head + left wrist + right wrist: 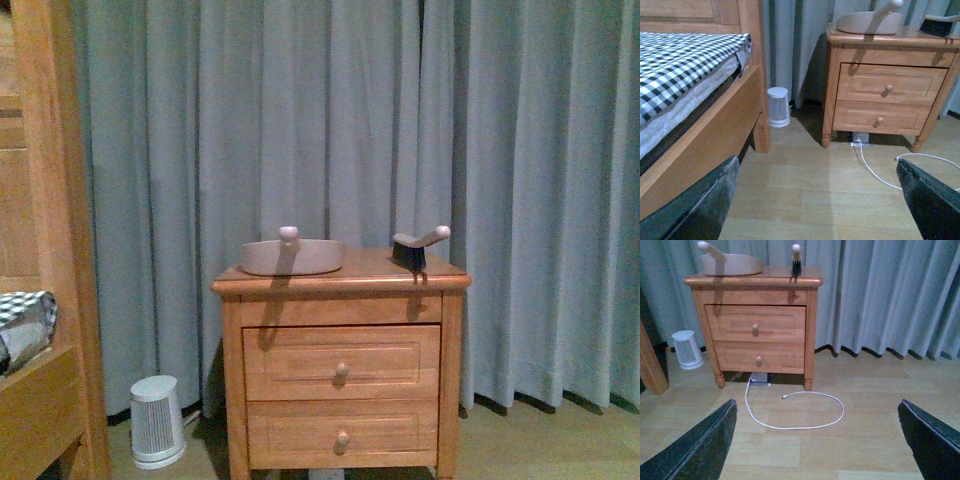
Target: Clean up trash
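Observation:
No crumpled white paper ball shows in any view; the trash is out of view. A beige dustpan (291,256) lies on a wooden nightstand (340,365), with a small black-bristled brush (412,247) to its right. The dustpan also shows in the left wrist view (870,21) and the right wrist view (731,263). My left gripper (820,200) is open and empty above the wooden floor, well short of the nightstand. My right gripper (817,440) is open and empty above the floor too. Neither arm shows in the front view.
A wooden bed (695,125) with a checked sheet stands to the left. A small white heater (157,421) sits between bed and nightstand. A white cable (790,410) loops on the floor in front of the nightstand. Grey curtains (350,120) hang behind.

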